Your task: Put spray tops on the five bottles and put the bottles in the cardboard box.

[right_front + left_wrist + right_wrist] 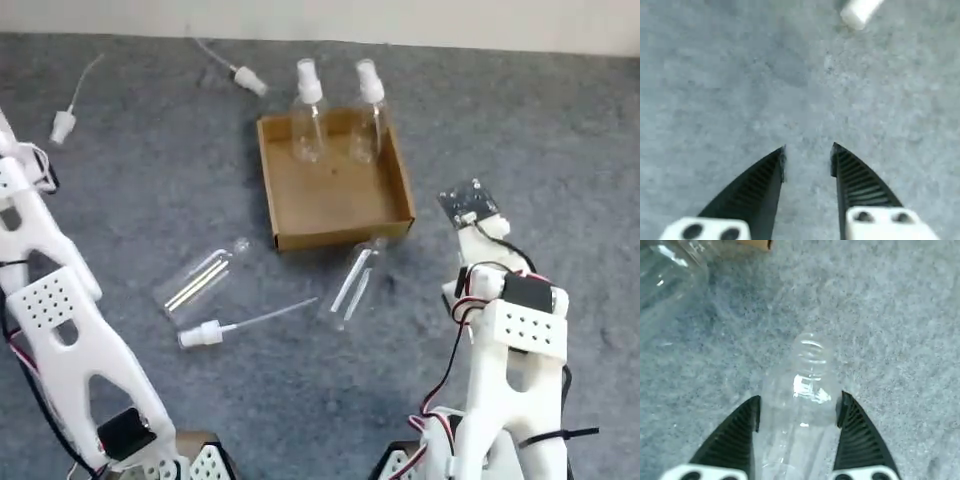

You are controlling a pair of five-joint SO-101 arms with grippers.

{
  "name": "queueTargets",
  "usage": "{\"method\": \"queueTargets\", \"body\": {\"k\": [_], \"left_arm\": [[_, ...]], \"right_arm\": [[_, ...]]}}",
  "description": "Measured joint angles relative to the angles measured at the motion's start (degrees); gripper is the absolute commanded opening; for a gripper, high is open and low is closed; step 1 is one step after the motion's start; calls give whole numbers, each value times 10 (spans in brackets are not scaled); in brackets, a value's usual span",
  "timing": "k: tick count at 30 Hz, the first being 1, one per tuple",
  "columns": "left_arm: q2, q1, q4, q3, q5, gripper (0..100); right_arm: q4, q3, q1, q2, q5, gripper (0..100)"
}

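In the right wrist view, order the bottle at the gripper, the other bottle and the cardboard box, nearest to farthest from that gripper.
1. First bottle, at the right gripper, neck pointing away.
2. Other bottle, lying farther out on the table.
3. Cardboard box, its corner beyond.

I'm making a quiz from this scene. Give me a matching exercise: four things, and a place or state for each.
Things:
1 capped bottles
2 right gripper
3 left gripper
4 spray top

Places or states:
a shut on a bottle
b loose on the table
c standing in the box
d open over bare table

Pairs: 1-c, 2-a, 3-d, 4-b.
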Motion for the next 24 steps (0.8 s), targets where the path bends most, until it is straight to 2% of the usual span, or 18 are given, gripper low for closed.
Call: {"method": "queueTargets", "body": {"k": [4, 12, 15, 18, 24], "left_arm": [[-27, -1, -46, 0, 0, 109], [44, 7, -306, 0, 35, 110], [100, 18, -372, 0, 37, 167], [142, 29, -413, 1, 37, 228], [160, 47, -433, 1, 39, 208]], "right_arm": [[0, 0, -1, 0, 0, 3], [0, 0, -24, 0, 0, 3], [0, 0, -24, 0, 0, 3], [0, 0, -25, 0, 0, 3], [0, 0, -26, 0, 0, 3]]}}
